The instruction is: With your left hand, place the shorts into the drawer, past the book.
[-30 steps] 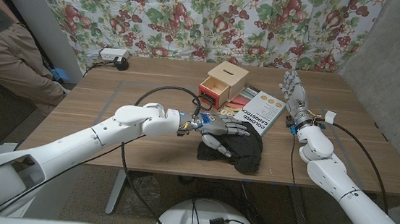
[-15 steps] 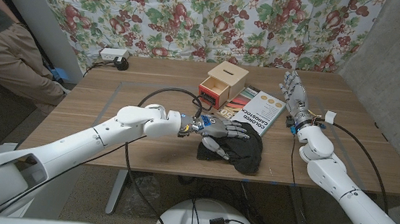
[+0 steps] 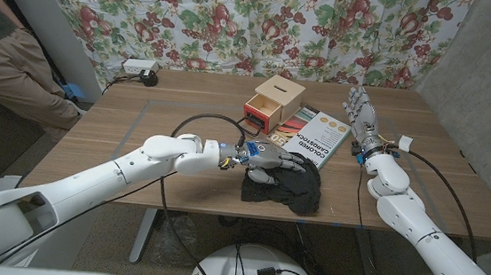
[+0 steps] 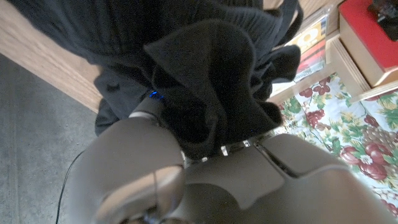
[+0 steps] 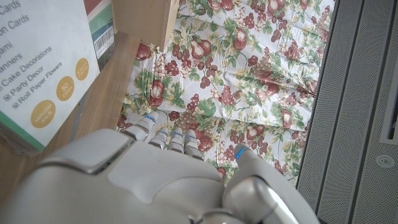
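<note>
Cloth lies bunched in the head view: the grey left hand point(image 3: 272, 160) has its fingers closing on the crumpled black fabric shorts point(image 3: 292, 191), not yet gripping them, near the table's front edge, short of the white-covered book point(image 3: 315, 136) and the small wooden drawer box with its red front point(image 3: 269, 104), while the pale right hand point(image 3: 361, 112) stands beside the book, fingers spread, holding nothing. From the left wrist view, folds of the shorts spill over the hand, so I judge trailing cloth could snag the book or miss the drawer's narrow opening.

Even indoor light, blurred wrist foregrounds
</note>
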{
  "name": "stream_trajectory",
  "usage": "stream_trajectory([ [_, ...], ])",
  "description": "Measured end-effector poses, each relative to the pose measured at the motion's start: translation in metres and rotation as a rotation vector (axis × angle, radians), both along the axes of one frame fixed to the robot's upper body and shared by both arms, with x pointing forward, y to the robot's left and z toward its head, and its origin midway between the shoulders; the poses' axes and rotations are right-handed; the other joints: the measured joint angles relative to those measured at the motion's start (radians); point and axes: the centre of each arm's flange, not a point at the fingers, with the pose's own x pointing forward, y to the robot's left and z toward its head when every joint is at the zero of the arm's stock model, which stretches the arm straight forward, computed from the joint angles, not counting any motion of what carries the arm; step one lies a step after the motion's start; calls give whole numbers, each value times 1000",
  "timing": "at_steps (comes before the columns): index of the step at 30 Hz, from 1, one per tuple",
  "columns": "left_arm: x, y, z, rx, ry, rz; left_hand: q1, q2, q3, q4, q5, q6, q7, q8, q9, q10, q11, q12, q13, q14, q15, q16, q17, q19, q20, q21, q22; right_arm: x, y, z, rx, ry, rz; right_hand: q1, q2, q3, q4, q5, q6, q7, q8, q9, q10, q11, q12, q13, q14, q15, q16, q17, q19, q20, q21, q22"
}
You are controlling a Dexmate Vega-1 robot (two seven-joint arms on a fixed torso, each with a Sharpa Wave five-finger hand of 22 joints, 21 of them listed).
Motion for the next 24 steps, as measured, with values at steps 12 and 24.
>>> stream_trajectory([
  [12, -7, 7, 5, -193, -71, -135, 300, -11, 45, 7, -8, 580, 98, 90, 14, 562, 0, 88, 15, 514, -32, 118, 20, 231, -57, 276, 34, 1, 1, 2, -1, -3, 1, 0, 0, 0, 0, 0, 0, 0, 0, 0, 0, 0, 0, 0, 0, 0, 0, 0, 0, 0, 0, 0],
  [24, -8, 16, 7, -292, -100, -193, 342, -22, 13, 10, -12, 681, 104, 101, 22, 664, -1, 93, 16, 562, -2, 151, 36, 249, -64, 339, 32, 1, 1, 2, -3, -4, 2, 0, 0, 2, -2, 0, 0, 0, 0, 0, 0, 0, 0, 0, 0, 0, 0, -2, 0, 0, 0, 0],
])
